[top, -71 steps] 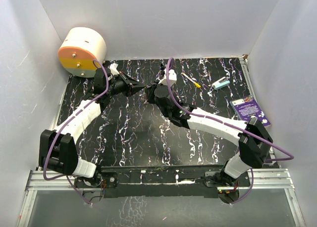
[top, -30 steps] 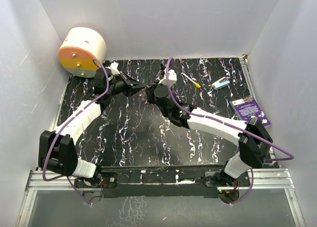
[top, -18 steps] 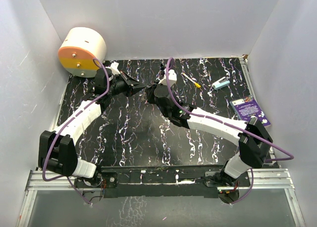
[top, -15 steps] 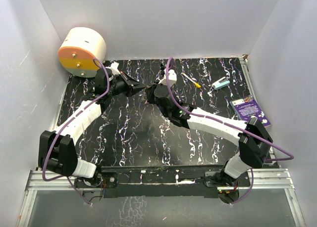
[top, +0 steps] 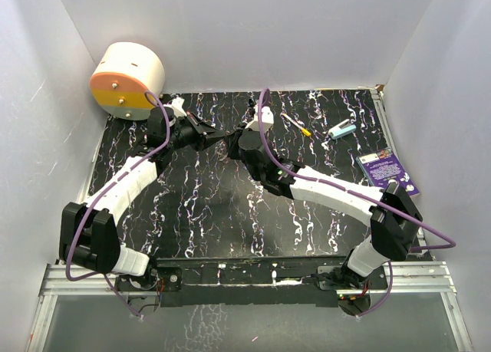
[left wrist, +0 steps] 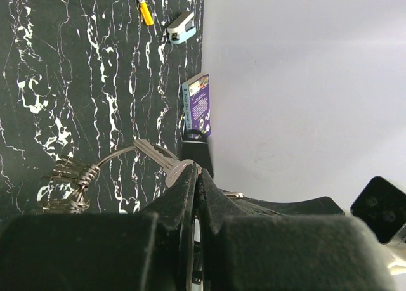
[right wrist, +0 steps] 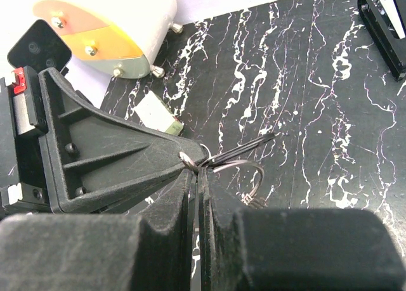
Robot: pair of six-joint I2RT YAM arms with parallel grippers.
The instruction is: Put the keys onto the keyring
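Note:
My left gripper (top: 209, 135) and right gripper (top: 232, 139) meet tip to tip above the back middle of the black marbled table (top: 199, 206). In the left wrist view my left gripper (left wrist: 196, 172) is shut on the head of a silvery key (left wrist: 152, 155). The key's blade reaches the thin wire keyring (left wrist: 113, 156), where several more keys (left wrist: 66, 180) hang in a bunch. In the right wrist view my right gripper (right wrist: 202, 169) is shut on the keyring (right wrist: 254, 170), right against the left gripper's fingers (right wrist: 127, 158). The held key (right wrist: 244, 148) shows edge-on, and the hanging keys (right wrist: 254, 201) peek out below.
A white and orange round box (top: 126, 80) stands at the back left corner. A yellow-handled thin tool (top: 295, 124), a small teal and white object (top: 342, 129) and a purple booklet (top: 387, 170) lie at the back right. White walls enclose the table.
Both grippers have stayed tip to tip on the key and the ring. The pair has stayed in place, with small wrist shifts only.

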